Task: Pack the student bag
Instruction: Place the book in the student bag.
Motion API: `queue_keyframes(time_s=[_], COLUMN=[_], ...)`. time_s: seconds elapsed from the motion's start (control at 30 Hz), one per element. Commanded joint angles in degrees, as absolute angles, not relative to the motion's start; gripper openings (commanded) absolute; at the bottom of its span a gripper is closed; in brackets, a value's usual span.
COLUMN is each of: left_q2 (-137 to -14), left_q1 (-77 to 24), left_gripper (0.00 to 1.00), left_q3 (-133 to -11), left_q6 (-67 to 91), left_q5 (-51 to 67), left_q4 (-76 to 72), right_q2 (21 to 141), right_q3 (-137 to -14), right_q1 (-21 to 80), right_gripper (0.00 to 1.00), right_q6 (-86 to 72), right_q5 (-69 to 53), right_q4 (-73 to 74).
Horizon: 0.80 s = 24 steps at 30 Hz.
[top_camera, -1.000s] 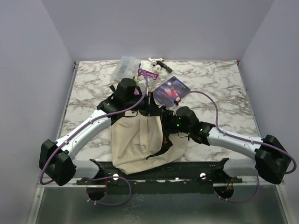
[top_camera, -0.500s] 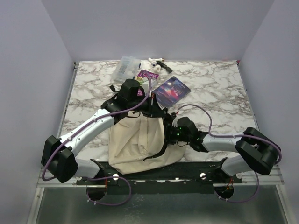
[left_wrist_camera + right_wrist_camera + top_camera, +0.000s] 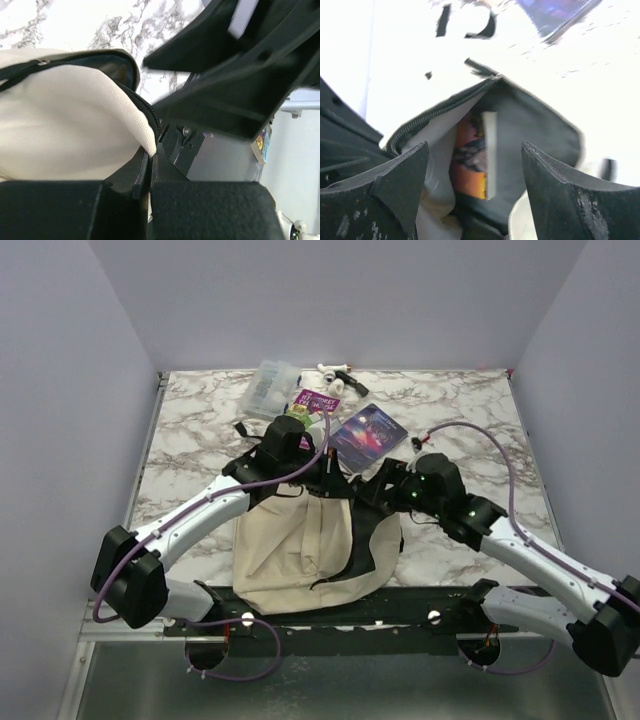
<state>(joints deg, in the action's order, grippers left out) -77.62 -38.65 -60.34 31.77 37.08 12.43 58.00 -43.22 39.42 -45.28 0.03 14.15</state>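
Observation:
The beige student bag (image 3: 295,550) lies at the near middle of the table, its mouth facing away from the arms. My left gripper (image 3: 312,480) is shut on the bag's beige rim beside the zipper (image 3: 149,137) and holds the mouth open. My right gripper (image 3: 383,487) is open and empty, hovering just over the mouth. In the right wrist view its gap (image 3: 480,172) frames the black lining (image 3: 535,125) and an orange-covered book (image 3: 472,167) standing inside the bag. A blue-purple book (image 3: 368,432) lies on the table beyond the bag.
A clear plastic case (image 3: 270,387), a pink-and-green book (image 3: 318,400) and a small white object (image 3: 335,375) lie at the far middle of the marble table (image 3: 470,420). A black strap end (image 3: 242,428) lies left of the bag's mouth. Grey walls close in three sides.
My right arm has swung up from the bag's right side to its mouth, gripper open over the opening. My left gripper, still holding the rim, has shifted slightly down and right.

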Motion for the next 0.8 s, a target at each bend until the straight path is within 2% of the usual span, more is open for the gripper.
queue_keyframes(time_s=[0.0,0.17,0.23,0.33,0.4,0.47,0.6,0.63,0.67,0.77], left_q2=[-80.28,-84.22,-87.07,-90.03,-89.26,-86.93,-82.18,-80.81,-79.84,-77.89], left_q1=[-41.63,-47.90,-49.43,-49.93,-49.31,-47.73,-41.04,-39.08,-36.52,-28.99], left_gripper=[0.00,0.00,0.11,0.45,0.58,0.66,0.74,0.95,0.98,0.98], left_q3=[-59.09,-59.13,-59.62,-60.26,-60.32,-60.05,-60.20,-60.24,-60.36,-60.70], left_q6=[31.82,32.48,33.92,34.60,33.57,32.43,30.47,30.24,30.11,30.87], left_q5=[37.27,33.44,33.79,35.14,34.83,34.95,35.68,35.53,35.00,32.43], left_q4=[9.84,8.38,7.36,6.29,6.33,6.40,8.32,9.05,9.87,11.38], right_q2=[57.06,59.97,62.42,66.87,69.17,71.21,73.34,74.05,74.69,77.68], right_q3=[-47.39,-47.84,-48.46,-51.38,-52.57,-52.58,-47.84,-46.95,-46.06,-39.58], right_q1=[34.87,21.25,19.19,19.16,19.12,19.18,21.50,22.23,22.76,23.76], right_gripper=[0.78,0.78,0.77,0.76,0.75,0.73,0.68,0.66,0.65,0.61], right_q6=[-38.07,-34.16,-34.22,-35.98,-36.15,-37.87,-43.80,-44.17,-44.31,-45.48], right_q5=[15.93,4.39,-2.99,-9.86,-14.34,-19.96,-28.57,-28.96,-29.45,-30.18], right_q4=[34.83,27.60,22.69,17.79,14.59,10.71,-1.89,-3.29,-4.72,-12.24])
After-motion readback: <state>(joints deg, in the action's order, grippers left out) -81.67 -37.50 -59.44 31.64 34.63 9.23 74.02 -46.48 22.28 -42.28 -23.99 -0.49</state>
